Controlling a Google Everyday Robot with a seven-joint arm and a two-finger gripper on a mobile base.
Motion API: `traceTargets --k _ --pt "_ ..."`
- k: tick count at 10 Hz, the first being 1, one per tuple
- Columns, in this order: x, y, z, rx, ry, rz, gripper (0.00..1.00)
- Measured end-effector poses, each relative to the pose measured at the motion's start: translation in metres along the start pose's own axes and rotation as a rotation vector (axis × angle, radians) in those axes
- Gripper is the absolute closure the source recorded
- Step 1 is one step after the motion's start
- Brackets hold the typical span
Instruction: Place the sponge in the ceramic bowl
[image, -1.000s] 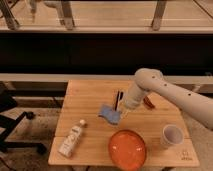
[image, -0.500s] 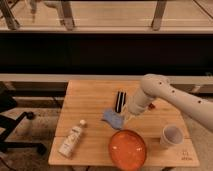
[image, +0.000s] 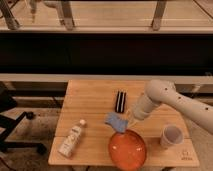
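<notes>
The light-blue sponge (image: 115, 121) hangs well above the wooden table (image: 95, 100), at the far-left rim of the orange-red ceramic bowl (image: 128, 150). My gripper (image: 129, 122) comes down from the white arm on the right and is shut on the sponge's right end. The bowl sits near the table's front edge, below the gripper and the sponge, with nothing in it.
A black rectangular block (image: 120, 101) lies behind the sponge near the table's middle. A white bottle (image: 71, 139) lies on its side at the front left. A small whitish cup (image: 171, 136) stands at the right. An office chair (image: 12, 125) is left of the table.
My gripper has carried the sponge forward and slightly right, from beside the black block to the bowl's far-left rim. The other objects have kept their places on the table.
</notes>
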Motion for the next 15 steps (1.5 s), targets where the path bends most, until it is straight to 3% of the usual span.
traceTargets --k 15 --pt "0.025 0.028 0.002 0.025 -0.004 0.062 1.00"
